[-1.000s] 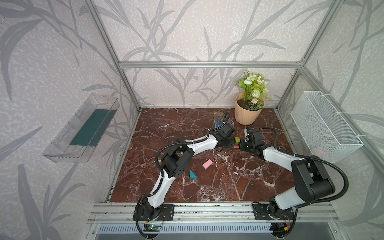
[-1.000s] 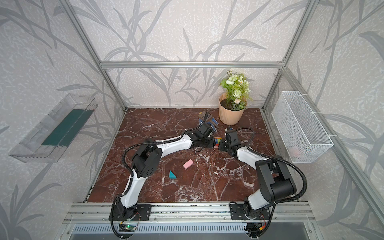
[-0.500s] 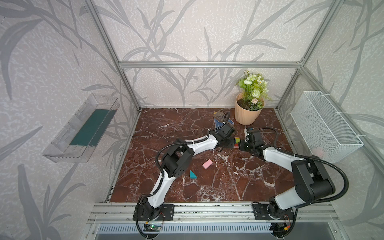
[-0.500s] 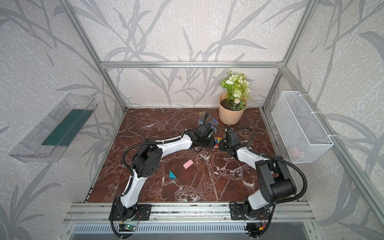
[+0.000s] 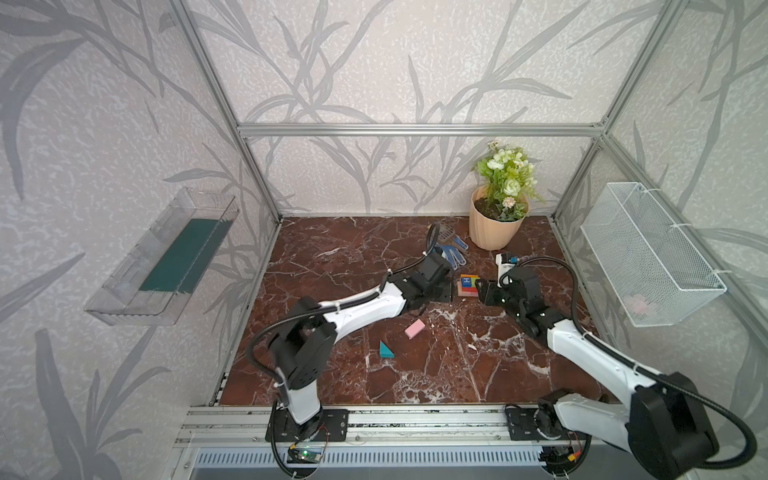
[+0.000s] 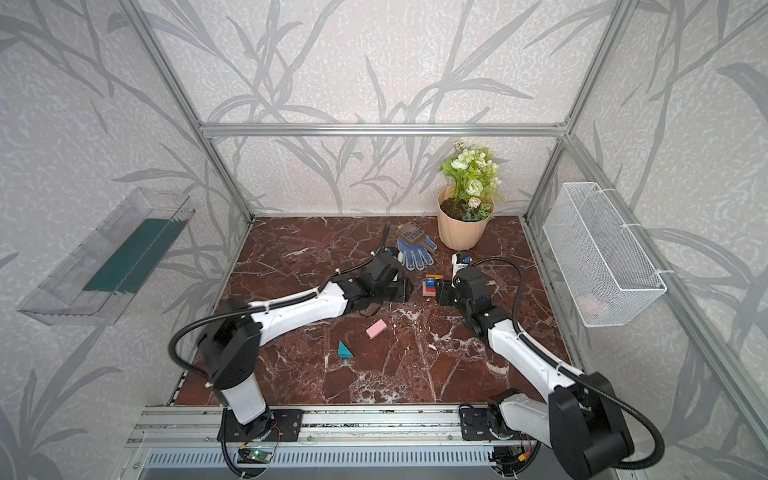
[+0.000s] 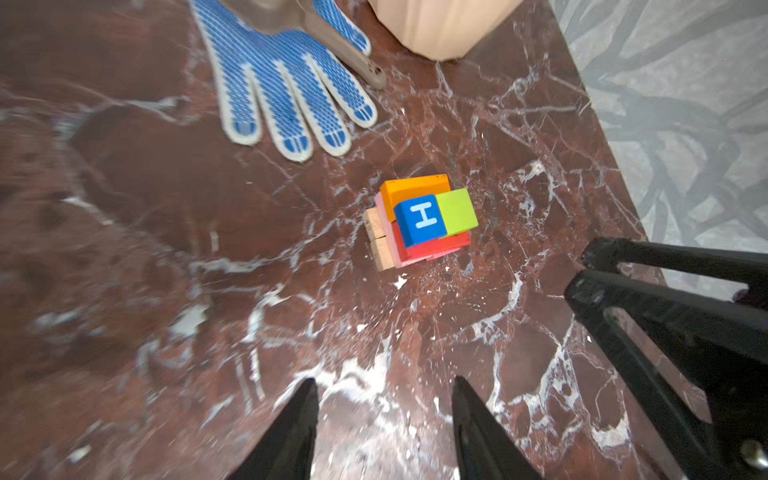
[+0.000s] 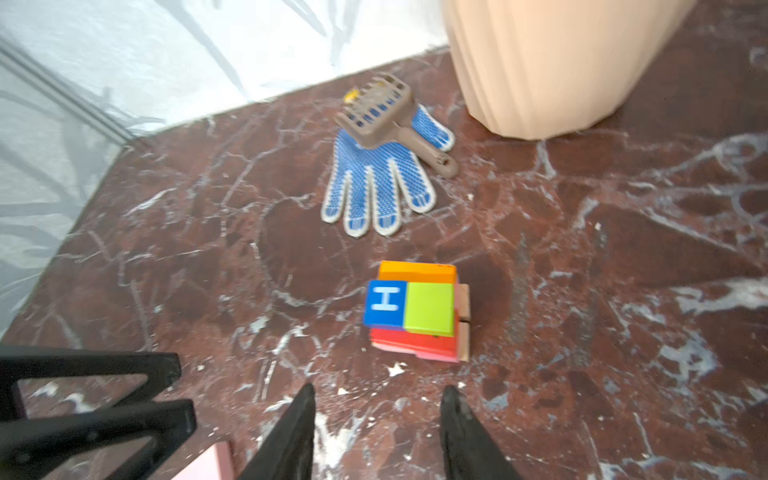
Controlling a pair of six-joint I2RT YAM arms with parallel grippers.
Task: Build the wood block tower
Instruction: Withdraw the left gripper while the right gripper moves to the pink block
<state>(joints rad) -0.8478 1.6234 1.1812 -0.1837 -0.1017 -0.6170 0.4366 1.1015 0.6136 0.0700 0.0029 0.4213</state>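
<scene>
Painted wood makes up the tower (image 5: 468,286) as it stands: tan bars (image 7: 378,237) at the base, coloured layers above, and the blue "H" cube (image 7: 419,220) and lime cube (image 7: 457,210) side by side on top. It stands toward the back of the marble tabletop (image 5: 457,374), and both top views show it directly between the two tools.

Left tool (image 7: 382,384): jaws parted, nothing between them, tips short of the tower and aimed at it. Right tool (image 8: 376,392): likewise parted and empty, facing the tower from the opposite side. Neither touches the stack.

Two pieces lie loose, the pink block (image 5: 414,328) and the teal wedge (image 5: 385,350). Both lie forward of the tower, toward the robot's base, on the left arm's side. The pink block sits just in front of the left forearm, and in a top view its long axis slants from front-left to back-right. The wedge lies nearer the front edge, apart from it.

Judgement: the left tool is the nearer to both. It would need to draw back from the tower and turn toward the front to reach them.

Clearances: open tabletop lies all round the loose pieces. Behind the tower, the glove (image 6: 413,254), scoop (image 6: 410,233) and flowerpot (image 5: 494,226) crowd the back, so approach from the front or sides looks freer.

Risk: a nudge from either tool could shift the small stack
</scene>
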